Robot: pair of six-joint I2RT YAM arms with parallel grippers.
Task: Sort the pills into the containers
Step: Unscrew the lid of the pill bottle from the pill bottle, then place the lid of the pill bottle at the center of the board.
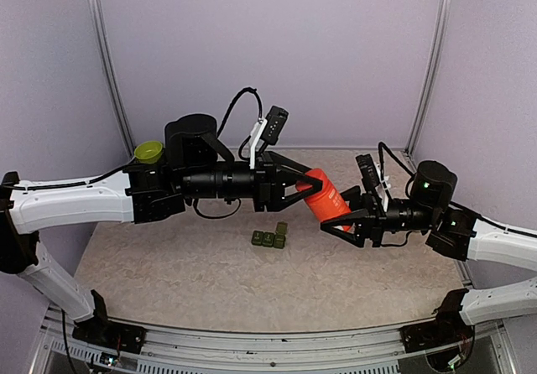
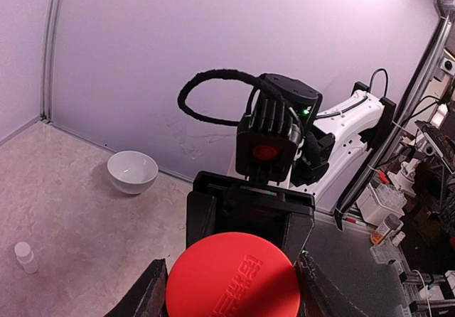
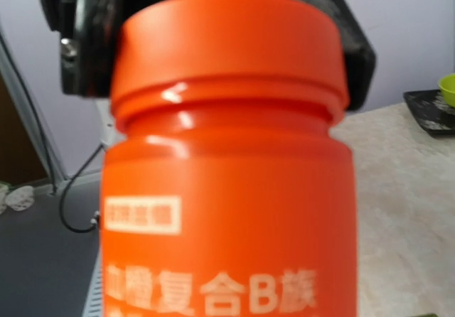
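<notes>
The containers point(image 1: 269, 238), a short dark green strip of joined compartments, lie on the table point(image 1: 168, 265) near its middle. They sit at about 8 o'clock from the red bottle point(image 1: 327, 199) in the overhead view, apart from both arms and touched by neither.

The bottle hangs above the table, tilted, with its cap point(image 2: 231, 280) pointing toward 10 o'clock. The right gripper point(image 1: 346, 220) is clenched on the bottle's lower end and carries it. In the right wrist view the bottle's orange-red body and pale label fill about the middle half of the picture.

The left gripper point(image 1: 302, 186) reaches in from 9 o'clock, with one finger on each side of the cap. In the left wrist view the fingers point(image 2: 151, 292) sit right at the cap's edges, and they press on it.

In that same view a white bowl point(image 2: 132, 171) stands at 10 o'clock from the cap, and a tiny white bottle point(image 2: 25, 256) stands upright at 9 o'clock. A green bowl point(image 1: 148, 151) sits at the table's far left, beside the left arm.
</notes>
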